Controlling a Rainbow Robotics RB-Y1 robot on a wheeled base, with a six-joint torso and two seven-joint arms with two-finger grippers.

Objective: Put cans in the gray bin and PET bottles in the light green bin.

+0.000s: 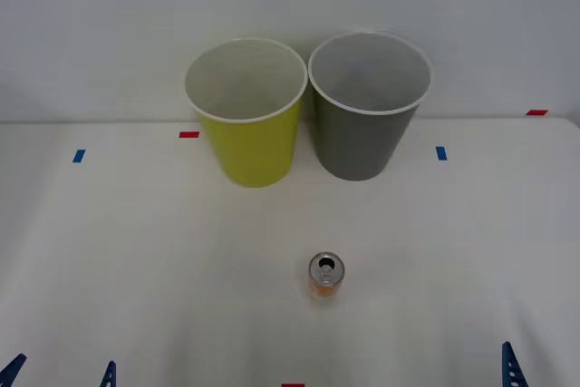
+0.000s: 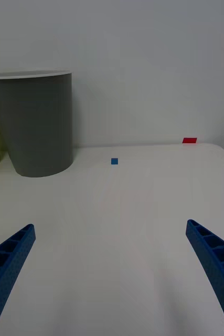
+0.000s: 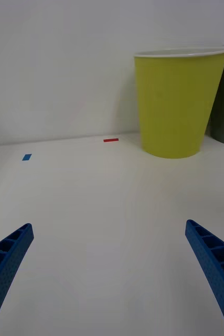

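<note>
Can (image 1: pixel 326 276) upright on table (image 1: pixel 136 269), front view; both wrist views: fingers spread, left gripper (image 3: pixel 109 273), right gripper (image 2: pixel 109 273).

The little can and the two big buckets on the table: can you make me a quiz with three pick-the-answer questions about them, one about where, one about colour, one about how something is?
1. Where is the can?
A. Inside the gray bin
B. On the table, in front of the bins
C. In a pincer

2. What colour is the bin to the left of the gray bin in the front view?
A. Light green
B. Red
C. Blue

3. How does the can stand?
A. On its side
B. Crushed flat
C. Upright, opened top up

Answers: 1 B, it stands alone on the table. 2 A, the light green bin is beside it. 3 C, its silver top faces up.
</note>
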